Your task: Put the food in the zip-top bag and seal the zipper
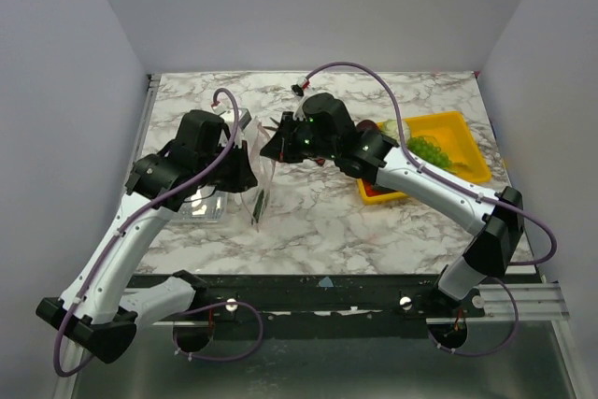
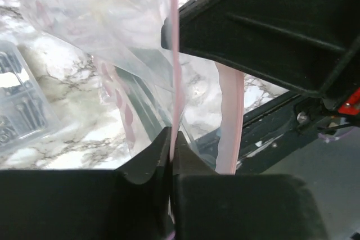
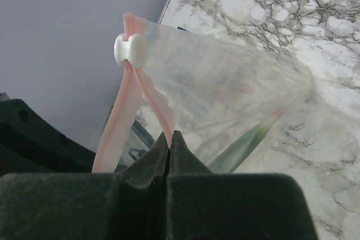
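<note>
The zip-top bag (image 1: 259, 195) hangs in the air between my two grippers, its mouth up. My left gripper (image 2: 171, 139) is shut on one side of the pink zipper (image 2: 174, 54); the other side (image 2: 229, 116) hangs loose to the right. My right gripper (image 3: 170, 137) is shut on the pink zipper (image 3: 149, 91) just below its white slider (image 3: 129, 49). A green piece of food (image 3: 242, 147) shows through the bag's film (image 3: 225, 82). In the top view both grippers (image 1: 245, 173) (image 1: 271, 149) sit close together at the bag's top. More food, a leafy green piece (image 1: 428, 149), lies at the right.
A yellow tray (image 1: 467, 161) holds the leafy piece at the right, with a flat red thing (image 1: 378, 195) at its near corner. A rigid clear box (image 1: 201, 205) (image 2: 19, 105) sits on the marble table under the left arm. Grey walls stand close on both sides.
</note>
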